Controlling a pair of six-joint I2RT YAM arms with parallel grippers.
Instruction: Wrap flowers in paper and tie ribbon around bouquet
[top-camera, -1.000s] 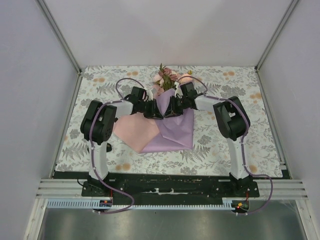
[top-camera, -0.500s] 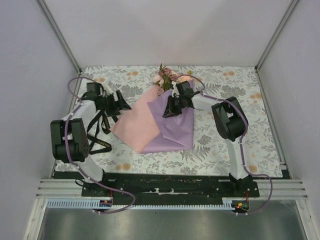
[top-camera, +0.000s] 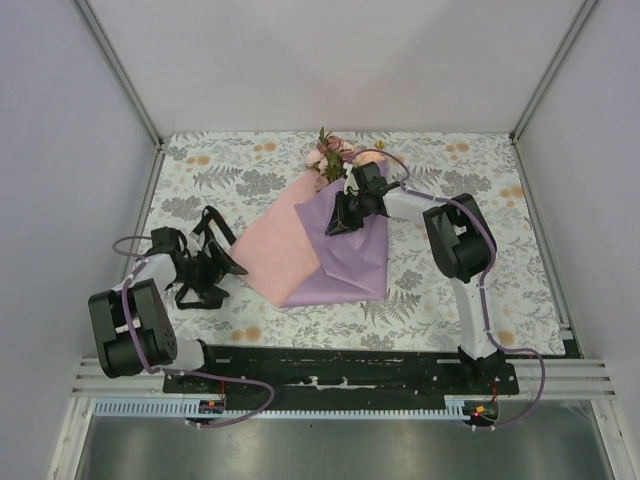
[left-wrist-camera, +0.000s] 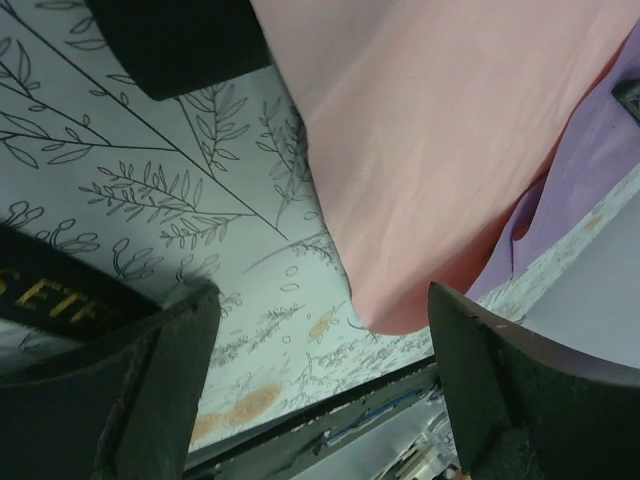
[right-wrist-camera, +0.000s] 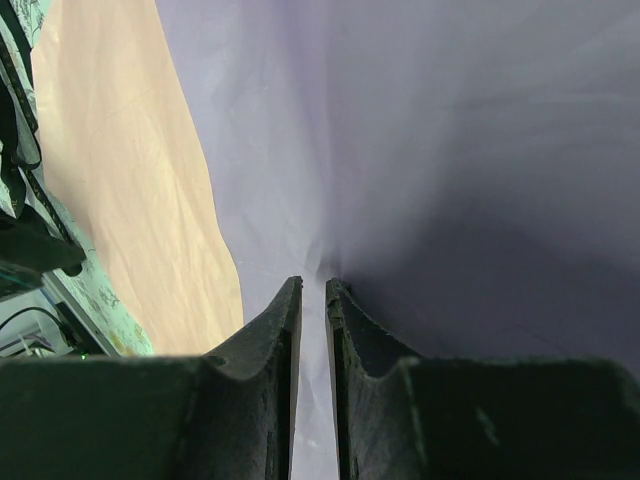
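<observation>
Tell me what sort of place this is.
Probably a robot lab cell, not a florist's: plain white panels in aluminium framing, the left arm and right arm bolted to a base rail, and a printed tablecloth.

Plain white walls (top-camera: 330, 60) enclose a floral tablecloth (top-camera: 450, 170) — evenly lit.

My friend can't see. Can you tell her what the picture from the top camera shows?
The right pincer pinches a half-folded lilac and pink paper, with pink flowers poking out of its far end, in the middle of a flowery tablecloth. The left pincer is open, low beside a black ribbon on the left.
</observation>
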